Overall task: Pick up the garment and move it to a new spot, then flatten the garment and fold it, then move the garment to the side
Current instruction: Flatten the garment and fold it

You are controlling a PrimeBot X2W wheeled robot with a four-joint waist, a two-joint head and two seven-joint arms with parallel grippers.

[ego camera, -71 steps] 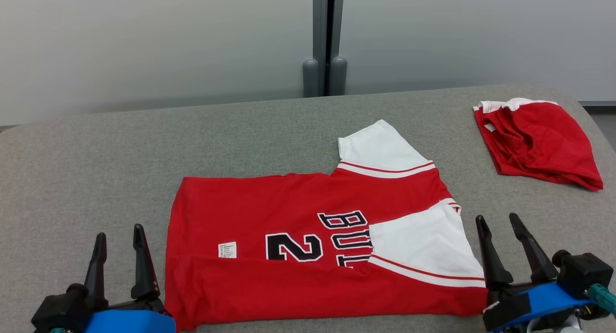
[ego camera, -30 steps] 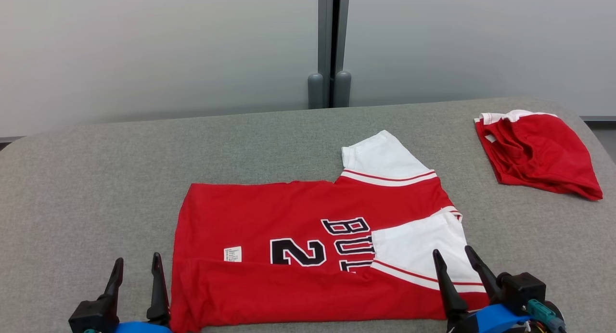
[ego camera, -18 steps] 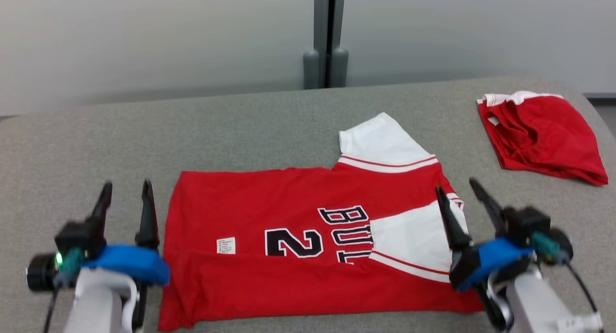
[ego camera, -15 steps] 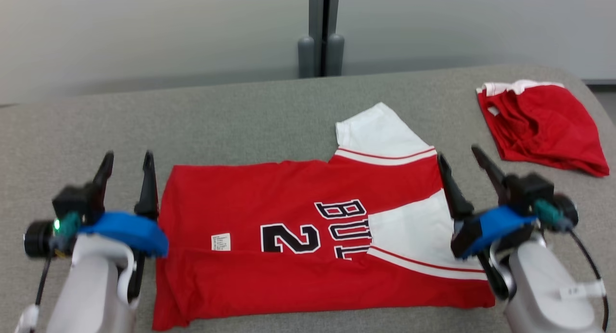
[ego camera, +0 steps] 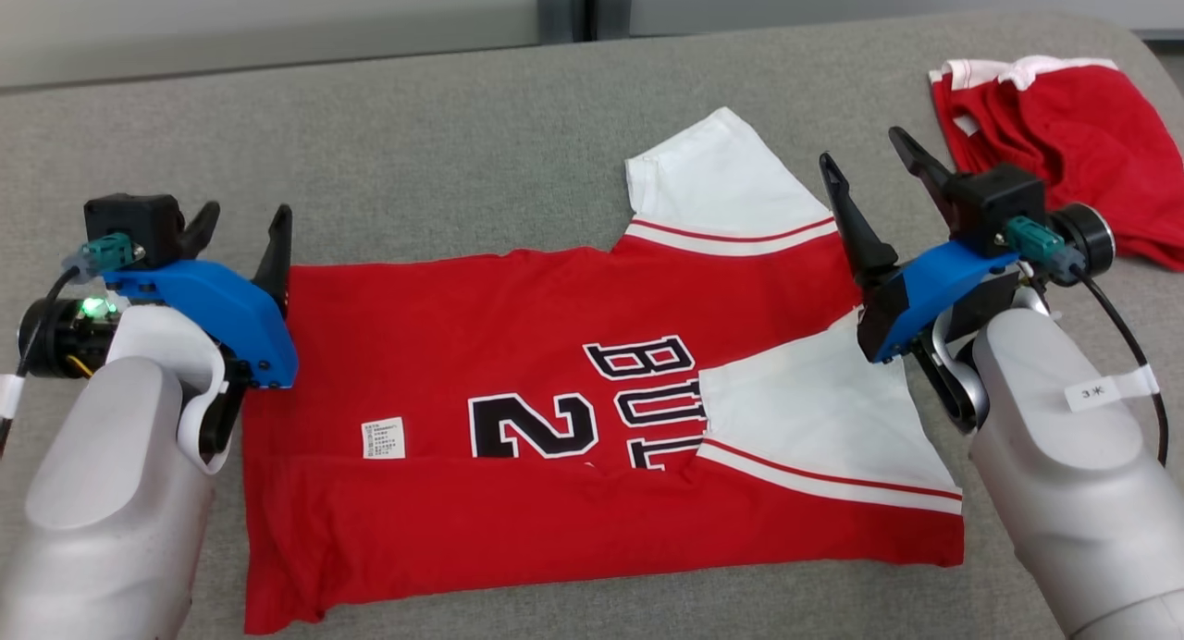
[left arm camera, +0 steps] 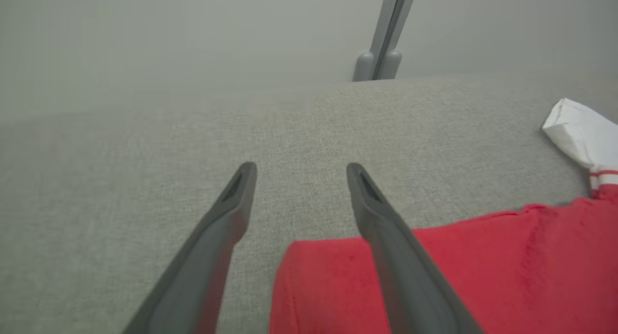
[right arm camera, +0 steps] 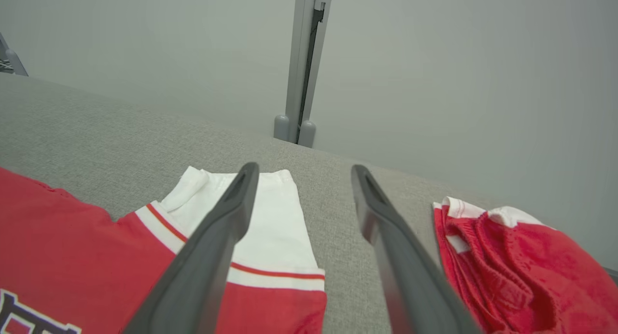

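Grey cloth table (ego camera: 462,141) against pale wall (ego camera: 277,11) holds the garment (ego camera: 518,344); both jaws gape empty.

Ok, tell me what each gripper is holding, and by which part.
Nothing is held. The left gripper stands open at the far left corner of the jersey, and the right gripper is open by its far sleeve; neither grips cloth.

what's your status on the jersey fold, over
Both open, empty: left gripper, right gripper. Partly folded jersey flat between them, near edge turned over. Other red garment far right, apart, not in the way.
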